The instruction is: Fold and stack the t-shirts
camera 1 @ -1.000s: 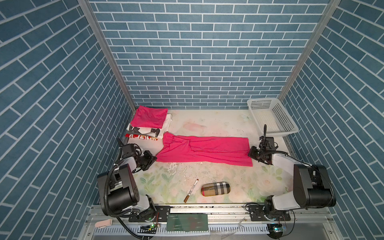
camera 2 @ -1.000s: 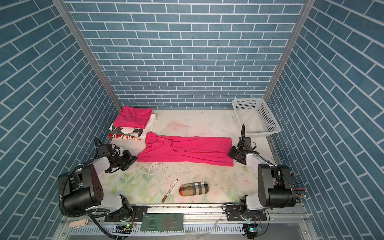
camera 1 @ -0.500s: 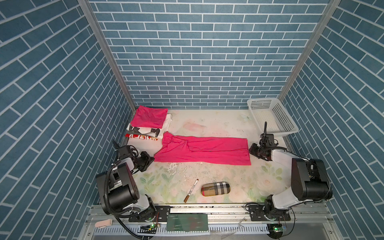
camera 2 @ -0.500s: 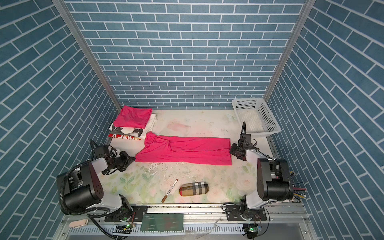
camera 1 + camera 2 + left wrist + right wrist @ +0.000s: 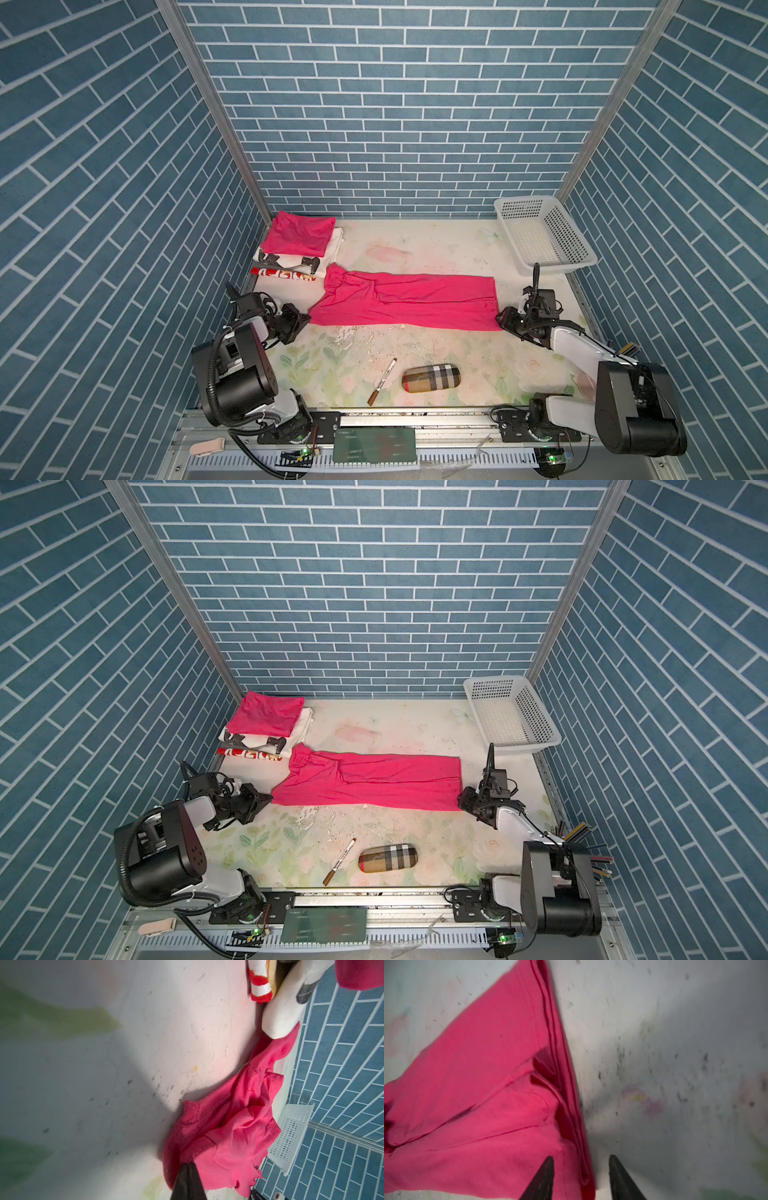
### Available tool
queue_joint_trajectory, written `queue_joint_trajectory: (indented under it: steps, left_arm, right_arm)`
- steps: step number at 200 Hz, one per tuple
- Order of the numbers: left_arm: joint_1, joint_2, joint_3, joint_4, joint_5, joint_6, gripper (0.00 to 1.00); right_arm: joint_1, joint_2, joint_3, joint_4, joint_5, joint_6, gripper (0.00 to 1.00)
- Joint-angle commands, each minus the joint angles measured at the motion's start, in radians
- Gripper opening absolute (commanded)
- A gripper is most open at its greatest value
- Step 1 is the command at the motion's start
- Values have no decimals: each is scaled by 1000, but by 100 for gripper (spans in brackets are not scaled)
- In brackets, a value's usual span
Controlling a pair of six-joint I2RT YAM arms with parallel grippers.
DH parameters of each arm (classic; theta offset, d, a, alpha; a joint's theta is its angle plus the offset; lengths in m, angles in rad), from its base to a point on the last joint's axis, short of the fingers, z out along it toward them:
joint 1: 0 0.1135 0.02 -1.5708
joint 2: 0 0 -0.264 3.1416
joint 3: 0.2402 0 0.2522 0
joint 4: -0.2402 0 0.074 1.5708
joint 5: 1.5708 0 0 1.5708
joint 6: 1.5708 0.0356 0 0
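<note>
At the hem end, right claw (image 5: 581,1157) stands parted, gripping nothing; left claw (image 5: 188,1166) pinches the t-shirt (image 5: 415,303) (thin, limp), so a one-sided pull could skew its fold.

walls (image 5: 395,104): blue brick-pattern panels, three sides of tabletop | tabletop (image 5: 436,249): pale faded floral print, scuffed, dark specks | corner posts (image 5: 215,108): grey metal, at tabletop's back corners | rail (image 5: 415,417): metal, along tabletop's front edge | light: bright, even
</note>
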Motion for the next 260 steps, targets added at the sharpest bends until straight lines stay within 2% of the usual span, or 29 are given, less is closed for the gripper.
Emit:
queue_joint_trajectory:
  steps: [1,11,21,34,59,85,117,148,159,182,196,210,215,227,231,238,241,246,260]
  left_arm:
    - [7,0,-16,21,25,-1,0]
    - [6,0,-15,23,24,-1,0]
    - [7,5,-14,20,23,0,0]
    - [12,9,-11,15,15,5,0]
    - [37,7,-13,24,-4,5,0]
    - [48,13,-17,44,-15,-2,0]
    - [68,7,-29,43,-13,-10,0]
    - [97,-30,-48,47,2,-26,0]
    - [97,-39,-50,47,1,-30,0]
    - [97,-48,-59,46,14,-39,0]
    - [98,-58,-57,36,16,-35,0]
    - [97,-91,-51,34,14,-31,14]
    - [97,-111,-47,29,5,-28,26]
    - [81,-154,-32,19,-22,-29,73]
    - [65,-161,-16,0,-34,-17,85]
    - [37,-162,21,-52,-65,16,87]
    - [25,-162,33,-73,-84,29,87]
    - [7,-162,58,-99,-115,46,87]
    - [-22,-184,92,-125,-185,56,87]
  right_arm:
    - [10,-10,-30,-17,-19,45,33]
    - [10,-4,-28,-14,-19,49,19]
    - [8,-5,-20,-19,-16,53,0]
    - [-19,-35,-17,-32,2,74,0]
    - [-139,-77,-2,-42,-3,51,0]
    - [-215,-4,57,-56,-42,14,0]
    - [-226,45,28,-9,-106,29,0]
    - [-225,-11,-8,-35,-69,18,0]
    - [-226,-24,-15,-37,-72,14,6]
    - [-226,-11,-13,-39,-78,2,10]
    - [-223,-7,-6,-44,-84,-2,20]
    - [-213,-21,6,-57,-85,-2,31]
    - [-209,-29,11,-64,-81,-2,33]
    - [-193,-50,26,-80,-73,-4,42]
    - [-186,-58,32,-82,-70,-6,43]
    - [-175,-68,40,-81,-71,-13,45]
    - [-172,-71,45,-83,-69,-12,50]
    - [-165,-73,53,-83,-66,-13,52]
    - [-136,-61,78,-85,-48,-25,60]
